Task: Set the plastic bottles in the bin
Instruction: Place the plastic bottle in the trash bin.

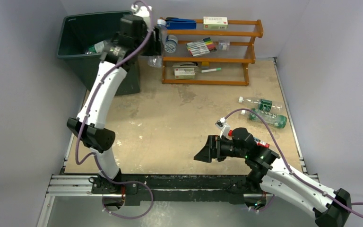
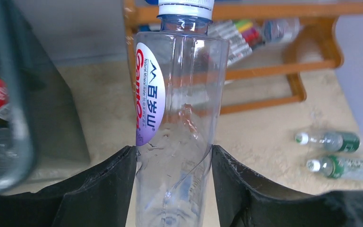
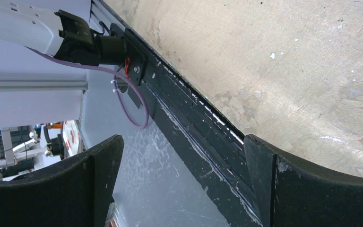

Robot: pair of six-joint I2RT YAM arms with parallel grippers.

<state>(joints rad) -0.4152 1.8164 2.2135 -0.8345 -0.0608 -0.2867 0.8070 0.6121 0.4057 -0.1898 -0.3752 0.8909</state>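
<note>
Your left end effector (image 2: 174,151) grasps a clear bottle (image 2: 184,85) upright, just right of the bin (image 1: 75,64) and not over it. Carry it left past the rim before releasing. Your right end effector (image 3: 183,139) is released and empty.

Right gripper (image 3: 184,146) in shot, black fingers (image 3: 94,184) spread wide, nothing between them. Behind them the black rail (image 3: 189,123) runs diagonally. Right of the rail is the tan, scuffed tabletop (image 3: 288,71). At the rail's upper-left end sits the left arm (image 3: 23,23), a white link on a black mount, with a purple cable (image 3: 139,101) looping beside the rail.
</note>
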